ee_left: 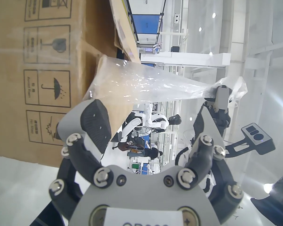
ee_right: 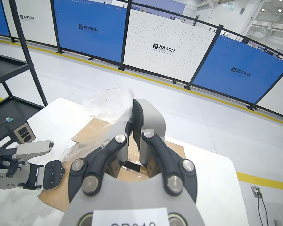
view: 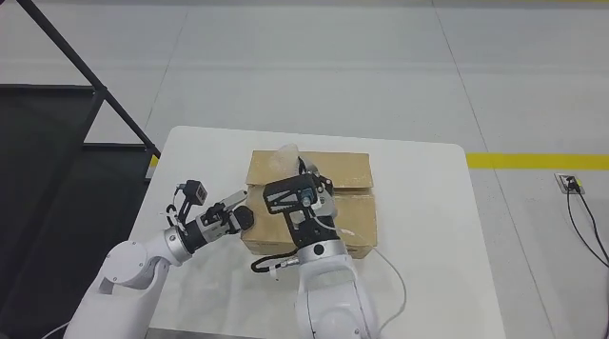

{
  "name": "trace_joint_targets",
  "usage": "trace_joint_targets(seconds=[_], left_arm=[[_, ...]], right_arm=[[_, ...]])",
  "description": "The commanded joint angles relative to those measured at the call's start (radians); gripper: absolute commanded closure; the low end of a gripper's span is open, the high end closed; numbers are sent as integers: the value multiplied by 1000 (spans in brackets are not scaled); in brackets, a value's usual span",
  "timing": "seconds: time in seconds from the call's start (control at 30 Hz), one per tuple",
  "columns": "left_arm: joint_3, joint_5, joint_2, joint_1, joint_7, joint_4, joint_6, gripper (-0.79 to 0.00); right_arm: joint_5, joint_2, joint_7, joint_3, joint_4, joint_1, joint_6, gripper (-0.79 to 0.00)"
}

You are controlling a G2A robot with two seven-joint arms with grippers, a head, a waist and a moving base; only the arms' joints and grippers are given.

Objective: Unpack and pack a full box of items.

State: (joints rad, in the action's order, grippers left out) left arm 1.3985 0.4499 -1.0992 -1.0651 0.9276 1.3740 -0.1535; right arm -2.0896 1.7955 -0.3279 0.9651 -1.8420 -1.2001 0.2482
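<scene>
Left gripper [ee_right: 52, 156], jaws released, beside the near left side of the cardboard box [view: 347, 220]. Right gripper [ee_right: 135, 116] above the box, jaws clenched on one end of a clear plastic bag [ee_right: 108, 109]. The bag's long axis runs from these jaws toward the box's far left corner, loose end pointing away. The box rests on the white counter [view: 428, 244]. Fence panels [ee_right: 169, 48] stand beyond.

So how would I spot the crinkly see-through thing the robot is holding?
Find the white table with the brown cardboard box on it. Over the box, the right gripper is shut on a clear plastic bag. It is the only shiny, see-through, crumpled thing there; the box below is plain brown card.
</scene>
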Motion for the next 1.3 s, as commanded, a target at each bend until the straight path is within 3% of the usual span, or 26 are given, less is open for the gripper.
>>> trace_joint_targets(seconds=[0.0,0.3,0.6,0.87,1.07,1.27], left_arm=[[5,9,1,-1,2,1,-3,-785],[27,46,4,-4,-5,-2,-17,-785],[118,117,15,-60,-41,32,-34,-785],[118,117,15,-60,-41,32,-34,-785],[77,124,0,-73,-212,92,-22,-785],[41,87,-8,-61,-284,139,-33,-785]], right_arm=[[20,0,35,1,-17,-10,13,0],[102,-7,107,-7,-66,-21,60,0],[121,-9,92,-13,-85,-22,69,0],[171,-13,130,-4,-93,-31,71,0],[277,-22,203,-3,-135,-48,56,0],[354,-32,206,7,-168,-68,-3,0]])
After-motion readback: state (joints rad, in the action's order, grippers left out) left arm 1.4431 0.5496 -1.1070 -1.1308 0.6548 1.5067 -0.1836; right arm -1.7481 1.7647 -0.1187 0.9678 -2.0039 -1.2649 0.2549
